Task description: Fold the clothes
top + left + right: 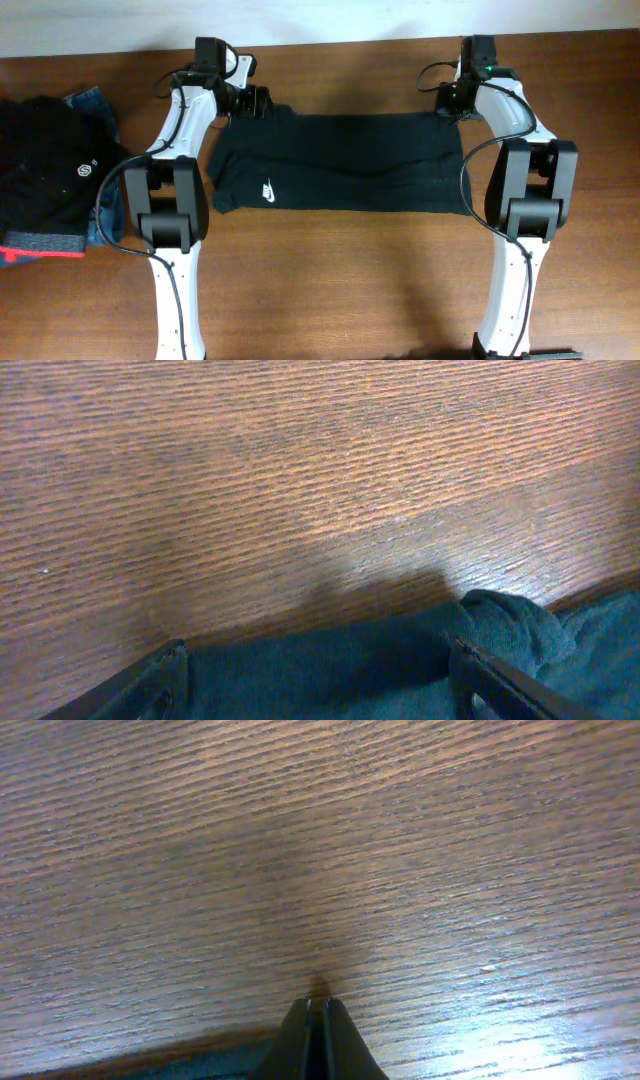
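Garment (340,165) flat mid-table (350,290); clothes pile (50,185) at left edge, apparently apart.

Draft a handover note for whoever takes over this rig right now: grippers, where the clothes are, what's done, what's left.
Left gripper: open, fingers either side of the far left corner of the dark shirt, not closed on it.
Right gripper: shut at the far right corner; can't tell if cloth is pinched.
The shirt lies spread out mid-table, logo up. A pile of other clothes sits at the left edge.
Done: shirt laid out.
Left: the folds, then probably the pile.
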### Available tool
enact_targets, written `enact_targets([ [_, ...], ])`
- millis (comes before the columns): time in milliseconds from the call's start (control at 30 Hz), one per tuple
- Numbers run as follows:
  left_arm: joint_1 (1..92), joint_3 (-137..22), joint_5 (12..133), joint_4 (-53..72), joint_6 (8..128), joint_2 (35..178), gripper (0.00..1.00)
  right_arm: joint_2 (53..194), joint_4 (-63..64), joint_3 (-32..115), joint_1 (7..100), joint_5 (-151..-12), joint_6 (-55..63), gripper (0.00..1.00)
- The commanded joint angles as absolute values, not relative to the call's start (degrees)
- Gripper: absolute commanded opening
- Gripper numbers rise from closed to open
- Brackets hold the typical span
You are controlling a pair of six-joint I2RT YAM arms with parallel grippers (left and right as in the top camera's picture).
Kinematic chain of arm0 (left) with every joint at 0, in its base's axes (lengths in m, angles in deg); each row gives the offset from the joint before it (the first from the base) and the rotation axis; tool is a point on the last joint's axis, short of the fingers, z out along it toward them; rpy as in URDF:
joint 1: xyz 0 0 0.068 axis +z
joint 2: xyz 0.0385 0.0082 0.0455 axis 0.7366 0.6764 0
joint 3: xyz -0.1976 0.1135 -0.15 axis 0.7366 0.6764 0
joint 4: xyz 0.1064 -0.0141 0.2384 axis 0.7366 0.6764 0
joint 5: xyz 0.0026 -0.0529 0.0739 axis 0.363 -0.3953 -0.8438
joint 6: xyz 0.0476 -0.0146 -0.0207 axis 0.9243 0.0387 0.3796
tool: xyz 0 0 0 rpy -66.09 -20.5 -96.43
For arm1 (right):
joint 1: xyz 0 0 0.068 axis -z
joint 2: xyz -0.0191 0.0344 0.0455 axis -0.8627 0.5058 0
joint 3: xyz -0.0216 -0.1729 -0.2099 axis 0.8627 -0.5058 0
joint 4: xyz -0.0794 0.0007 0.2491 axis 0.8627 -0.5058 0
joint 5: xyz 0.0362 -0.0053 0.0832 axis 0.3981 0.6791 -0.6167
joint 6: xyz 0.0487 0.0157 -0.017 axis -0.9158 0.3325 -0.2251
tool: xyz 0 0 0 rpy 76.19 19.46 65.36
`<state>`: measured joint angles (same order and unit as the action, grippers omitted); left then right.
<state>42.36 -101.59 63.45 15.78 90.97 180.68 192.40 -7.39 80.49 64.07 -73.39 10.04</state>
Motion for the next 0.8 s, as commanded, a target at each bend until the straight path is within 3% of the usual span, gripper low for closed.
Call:
enact_targets([
  [0, 42.3, -101.0, 61.5, 16.4, 90.6, 185.1, 0.83, 196.5, -10.2, 77.6, 63.4, -74.2, 9.5, 0.04],
  [600, 42.0, -101.0, 52.5, 17.8, 90.6, 185.1, 0.83, 196.5, -10.4, 77.6, 63.4, -74.2, 9.5, 0.04],
  [667, 41.7, -101.0, 52.7, 17.8, 90.6, 185.1, 0.70, 196.5, -10.4, 77.6, 63.4, -74.2, 9.5, 0.04],
  [700, 41.4, -101.0, 52.7, 17.8, 91.1, 185.1, 0.47, 196.5, -10.4, 77.6, 63.4, -74.2, 9.5, 0.04],
  [767, 41.0, -101.0, 52.7, 17.8, 91.3, 185.1, 0.22, 196.5, -10.5, 77.6, 63.4, -74.2, 9.5, 0.04],
])
